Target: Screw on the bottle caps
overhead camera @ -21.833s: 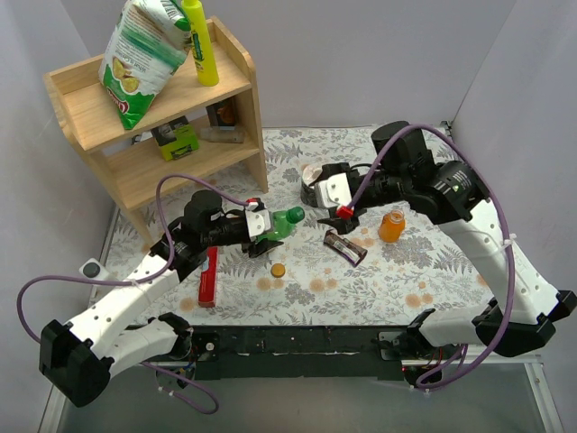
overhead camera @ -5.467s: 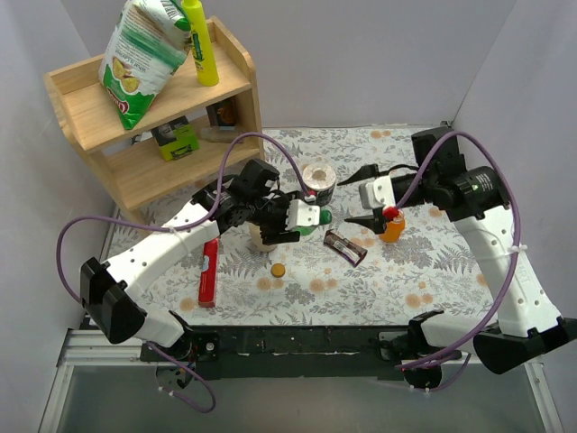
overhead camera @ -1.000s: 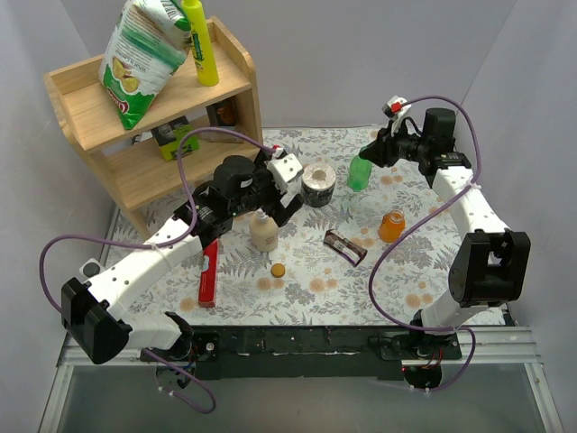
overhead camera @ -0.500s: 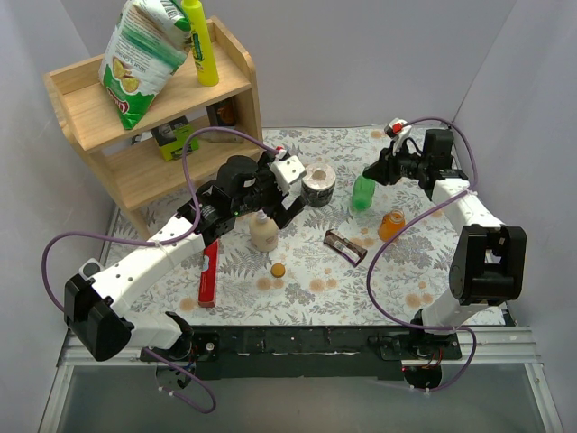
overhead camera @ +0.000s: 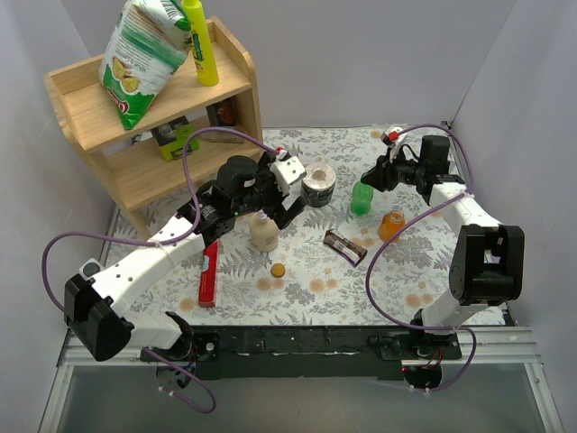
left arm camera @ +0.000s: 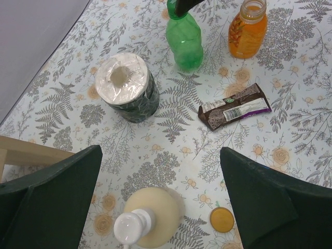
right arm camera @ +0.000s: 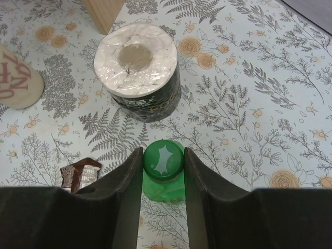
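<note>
The right gripper (right arm camera: 163, 153) pinches the dark green cap (right arm camera: 163, 160) atop the upright green bottle (left arm camera: 184, 44), while the orange cap (left arm camera: 221, 219) lies nearer the wide-open, empty left gripper (left arm camera: 161, 151).

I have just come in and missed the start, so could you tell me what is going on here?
The right gripper has its fingers closed on the dark green cap, which sits on the green bottle standing upright on the table beside a wrapped paper roll. The left gripper hangs open above the cream bottle, holding nothing. The orange bottle stands uncapped, and the orange-brown cap lies on the table near the cream bottle.
</note>
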Available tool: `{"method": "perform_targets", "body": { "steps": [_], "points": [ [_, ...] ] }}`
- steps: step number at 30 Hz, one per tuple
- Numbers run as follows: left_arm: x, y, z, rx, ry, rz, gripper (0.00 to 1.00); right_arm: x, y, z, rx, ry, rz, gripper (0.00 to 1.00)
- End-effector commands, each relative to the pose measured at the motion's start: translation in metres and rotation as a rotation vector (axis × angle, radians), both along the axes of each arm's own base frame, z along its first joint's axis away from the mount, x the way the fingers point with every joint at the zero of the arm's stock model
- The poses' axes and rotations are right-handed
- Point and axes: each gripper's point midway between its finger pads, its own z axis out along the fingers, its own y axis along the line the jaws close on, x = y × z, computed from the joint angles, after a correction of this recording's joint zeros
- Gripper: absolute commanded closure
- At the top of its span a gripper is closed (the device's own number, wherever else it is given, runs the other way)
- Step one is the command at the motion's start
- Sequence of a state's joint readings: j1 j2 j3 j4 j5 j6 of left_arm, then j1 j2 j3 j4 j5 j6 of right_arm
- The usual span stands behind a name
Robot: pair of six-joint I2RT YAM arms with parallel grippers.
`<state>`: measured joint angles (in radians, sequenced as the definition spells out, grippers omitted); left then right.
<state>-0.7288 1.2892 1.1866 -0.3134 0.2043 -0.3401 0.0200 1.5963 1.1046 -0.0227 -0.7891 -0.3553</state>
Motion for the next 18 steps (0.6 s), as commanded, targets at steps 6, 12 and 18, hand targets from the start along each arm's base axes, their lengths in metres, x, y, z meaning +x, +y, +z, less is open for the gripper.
{"method": "perform_targets", "body": {
  "steps": [6, 12, 18],
  "points": [
    [-0.0038, -0.001, 0.0061, -0.01, -0.022, -0.022, 0.02, -0.0032, 0.0004, 0.0157, -0.003, -0.068, 0.017, 0.59],
    [-0.0033, -0.0025, 0.004, -0.009, -0.02, -0.026, 0.02, -0.0074, 0.0001, 0.0104, -0.008, -0.042, 0.019, 0.54],
    [-0.0037, -0.0024, 0.004, -0.008, -0.02, -0.028, 0.02, -0.0079, -0.0007, 0.0119, -0.009, -0.046, 0.017, 0.51]
  ]
}}
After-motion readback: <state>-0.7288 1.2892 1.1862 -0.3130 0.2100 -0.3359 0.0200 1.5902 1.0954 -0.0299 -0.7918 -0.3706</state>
